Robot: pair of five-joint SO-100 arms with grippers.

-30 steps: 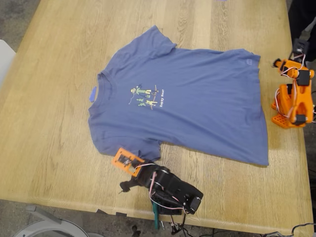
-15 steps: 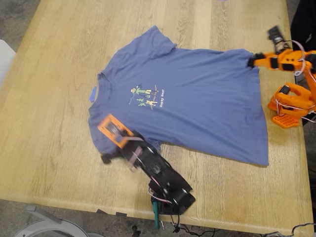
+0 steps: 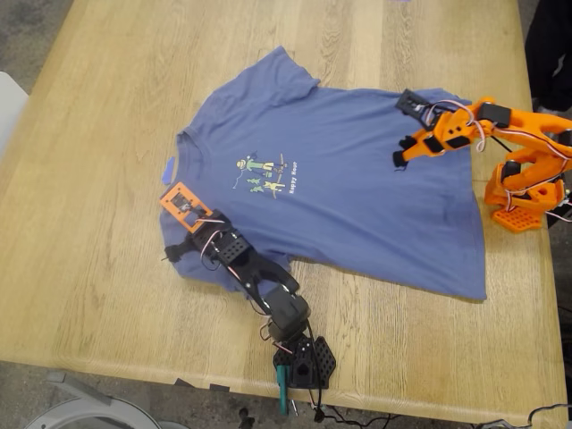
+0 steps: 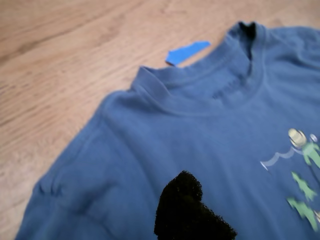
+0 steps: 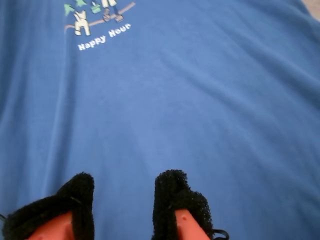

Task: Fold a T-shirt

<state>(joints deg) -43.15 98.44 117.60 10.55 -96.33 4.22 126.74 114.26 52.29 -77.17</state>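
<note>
The slate-blue T-shirt (image 3: 340, 192) lies flat and print-up on the wooden table, its collar toward the exterior view's left. My first gripper (image 3: 172, 254), on the black arm, hovers over the near sleeve and shoulder. The first wrist view shows the collar (image 4: 200, 100) and only one black padded fingertip (image 4: 182, 207), so its opening is unclear. On the orange arm, my second gripper (image 3: 403, 130) reaches over the hem end of the shirt. Its two black pads (image 5: 75, 197) stand apart above the cloth (image 5: 200, 100), with nothing between them.
A small blue tape scrap (image 3: 168, 170) (image 4: 186, 52) lies on the table just beside the collar. The orange arm's base (image 3: 523, 192) stands at the exterior view's right edge, and the black arm's base (image 3: 302, 362) sits at the table's near edge. Bare wood (image 3: 89, 134) surrounds the shirt.
The black arm has swung from the table's near edge up over the sleeve. The orange arm has unfolded from its base and stretched out over the shirt's hem end.
</note>
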